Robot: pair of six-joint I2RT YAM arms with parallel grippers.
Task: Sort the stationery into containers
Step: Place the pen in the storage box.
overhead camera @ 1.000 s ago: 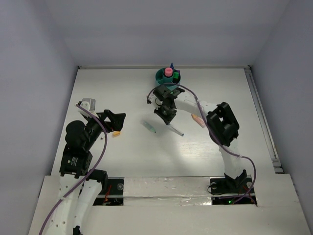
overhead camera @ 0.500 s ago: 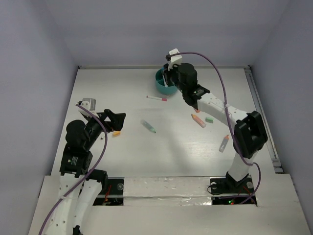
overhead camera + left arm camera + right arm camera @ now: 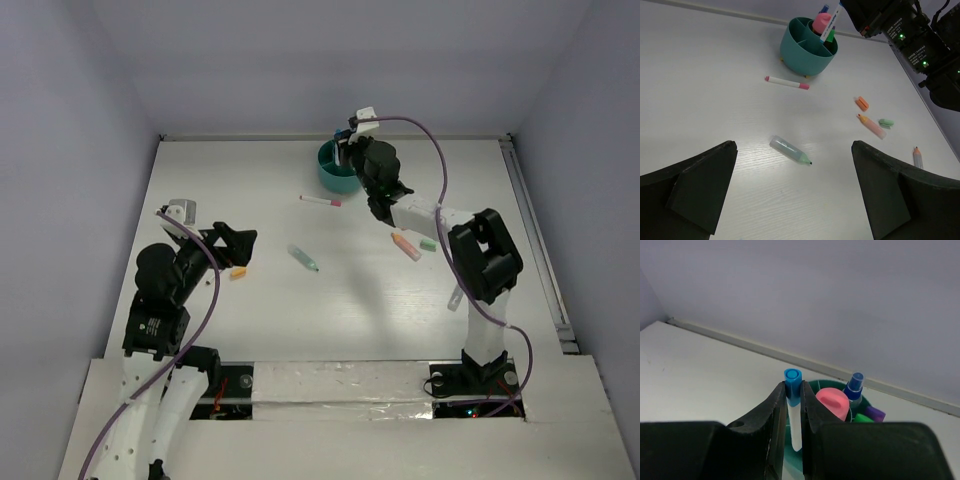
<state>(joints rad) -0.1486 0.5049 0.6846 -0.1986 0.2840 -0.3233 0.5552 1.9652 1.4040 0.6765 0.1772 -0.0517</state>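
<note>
The teal divided cup (image 3: 330,180) stands at the back centre and holds a pink-capped bottle (image 3: 832,402), a blue spray top (image 3: 856,382), and purple and green caps. My right gripper (image 3: 793,390) is shut on a white marker with a blue cap (image 3: 795,420), held upright above the cup's near compartment (image 3: 790,460). On the table lie a thin pink-ended pen (image 3: 320,201), a capless green highlighter (image 3: 304,258), an orange-pink highlighter (image 3: 406,245), a green piece (image 3: 428,244) and a clear, orange-tipped highlighter. My left gripper (image 3: 240,250) is open and empty, with the green highlighter (image 3: 789,150) ahead of it.
A small orange piece (image 3: 238,272) lies by the left fingers. An orange cap (image 3: 862,103) lies right of centre. The right arm (image 3: 470,250) arches over the right half of the table. Walls close the back and sides.
My right gripper has carried the blue-capped marker from the table's middle back to the cup, and now holds it above the cup. The left arm has not moved.
</note>
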